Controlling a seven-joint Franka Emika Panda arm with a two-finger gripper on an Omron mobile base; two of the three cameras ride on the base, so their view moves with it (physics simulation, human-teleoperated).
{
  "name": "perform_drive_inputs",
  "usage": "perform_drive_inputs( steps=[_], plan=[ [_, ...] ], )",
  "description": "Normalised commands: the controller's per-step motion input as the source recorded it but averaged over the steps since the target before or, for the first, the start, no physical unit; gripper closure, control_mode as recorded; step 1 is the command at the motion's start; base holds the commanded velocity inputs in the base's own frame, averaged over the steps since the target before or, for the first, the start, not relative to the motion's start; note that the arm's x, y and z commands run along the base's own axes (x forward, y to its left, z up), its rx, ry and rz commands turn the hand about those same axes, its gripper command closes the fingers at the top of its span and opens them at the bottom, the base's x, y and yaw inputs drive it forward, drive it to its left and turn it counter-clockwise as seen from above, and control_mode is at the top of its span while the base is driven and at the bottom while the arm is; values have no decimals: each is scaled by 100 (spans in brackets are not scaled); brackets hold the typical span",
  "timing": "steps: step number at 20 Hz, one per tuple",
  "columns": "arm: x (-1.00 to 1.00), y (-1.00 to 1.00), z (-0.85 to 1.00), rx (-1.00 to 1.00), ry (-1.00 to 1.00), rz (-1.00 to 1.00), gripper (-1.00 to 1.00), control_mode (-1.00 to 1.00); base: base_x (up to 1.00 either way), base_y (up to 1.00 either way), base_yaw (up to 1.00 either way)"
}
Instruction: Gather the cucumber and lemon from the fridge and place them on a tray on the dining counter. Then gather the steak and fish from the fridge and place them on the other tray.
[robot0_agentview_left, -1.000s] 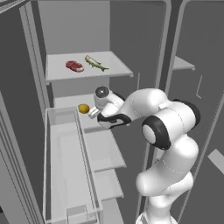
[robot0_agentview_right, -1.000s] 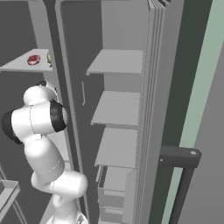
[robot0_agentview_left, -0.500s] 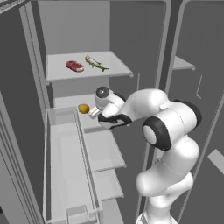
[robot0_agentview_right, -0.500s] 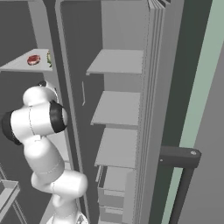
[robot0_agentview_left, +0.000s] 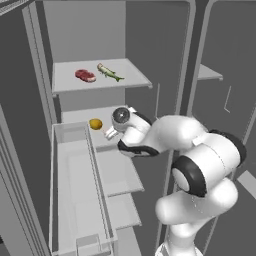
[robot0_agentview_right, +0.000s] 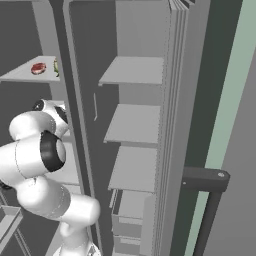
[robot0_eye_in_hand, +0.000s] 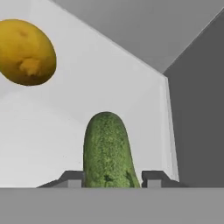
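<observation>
In the hand view the gripper (robot0_eye_in_hand: 111, 177) has its 2 dark finger tips set one on each side of the cucumber (robot0_eye_in_hand: 107, 151), pinching it at its near end. The cucumber points away from the camera along the pale fridge shelf (robot0_eye_in_hand: 48, 144), its rounded far tip free. The lemon (robot0_eye_in_hand: 26, 51) lies further back on that same shelf, well apart from the cucumber, towards the upper left of this view.

From the left base view the white arm (robot0_agentview_left: 200, 160) reaches from the lower right into the open fridge, its hand on the middle shelf (robot0_agentview_left: 80, 116). The lemon (robot0_agentview_left: 95, 124) sits just beside the hand, to its left. The cucumber itself is hidden there behind the hand. On the shelf above, the steak (robot0_agentview_left: 85, 75) and the fish (robot0_agentview_left: 109, 72) lie side by side, close but apart, the steak on the left.

In the right base view the steak (robot0_agentview_right: 38, 68) shows on the upper shelf at the far left
</observation>
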Motion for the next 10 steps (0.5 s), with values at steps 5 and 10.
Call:
perform_drive_inputs(
  steps=[5, 10],
  plan=[
    [-66, -10, 49, 3, -10, -1, 100, -100, 0, 0, 0],
    [-59, -3, 87, 7, 0, -4, 100, -100, 0, 0, 0]
  ],
)
